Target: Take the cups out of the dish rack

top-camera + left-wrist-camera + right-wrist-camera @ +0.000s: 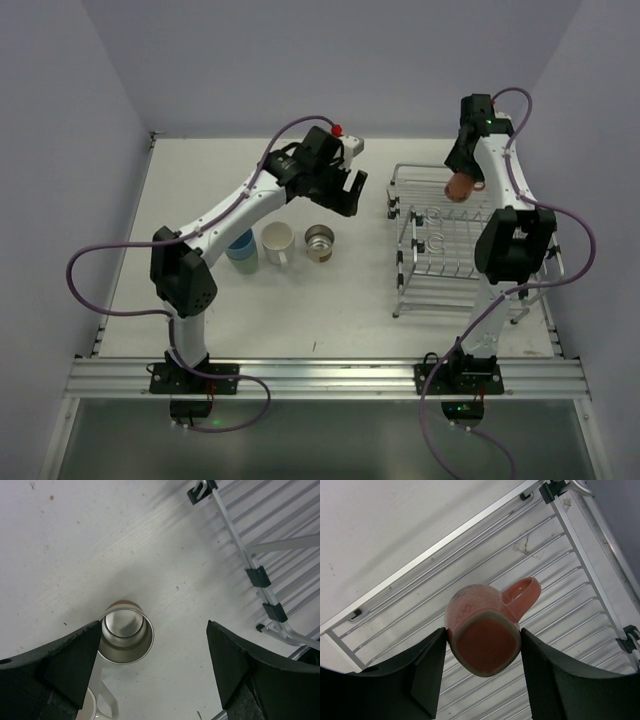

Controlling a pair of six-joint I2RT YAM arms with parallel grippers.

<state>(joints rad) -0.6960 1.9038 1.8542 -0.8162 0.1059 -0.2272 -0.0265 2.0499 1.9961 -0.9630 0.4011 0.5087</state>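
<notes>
My right gripper (482,655) is shut on the salmon-pink cup (482,630), held upside down, base toward the camera, handle to the right, above the dish rack (555,610). In the top view the pink cup (461,186) hangs over the rack's far end (405,172). My left gripper (152,665) is open and empty above the table, just right of a tan cup with a shiny metal inside (125,635). On the table stand the light blue cup (241,247), a white cup (278,242) and the tan cup (319,241). The pale green cup is in view just below the light blue one.
The rack's left rail with black clips (257,577) lies right of my left gripper. A white cup's handle (102,700) shows at the left wrist view's bottom. Walls close the table at the back and both sides.
</notes>
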